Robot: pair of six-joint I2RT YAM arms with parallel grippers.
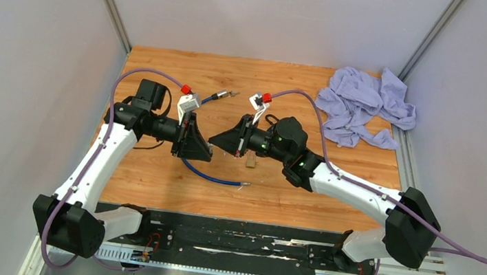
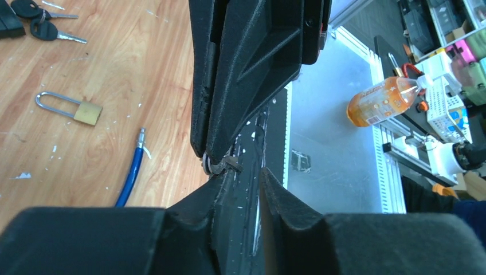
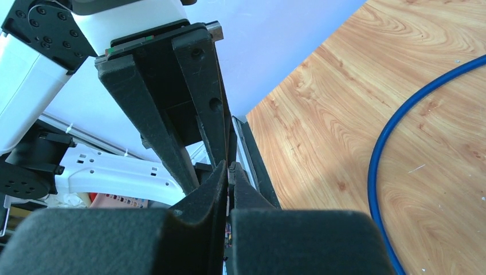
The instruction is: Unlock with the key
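Note:
A brass padlock [image 2: 87,112] with a steel shackle lies flat on the wooden table; in the top view it [image 1: 250,160] shows just under my right gripper. My right gripper [image 1: 217,141] is shut on a small key with a ring [image 2: 220,165], which sticks out at its fingertips. In the right wrist view the right gripper [image 3: 230,168] is pressed shut on a thin sliver of metal. My left gripper [image 1: 207,153] faces it tip to tip. It is open [image 2: 246,172], with its left fingertip at the key and nothing between its fingers.
A blue cable [image 1: 212,175] loops on the table below both grippers; its end [image 2: 139,137] lies near the padlock. Two black-headed keys [image 2: 43,28] lie farther back. A crumpled purple cloth [image 1: 365,106] sits at the back right. An orange bottle [image 2: 381,100] stands beyond the table.

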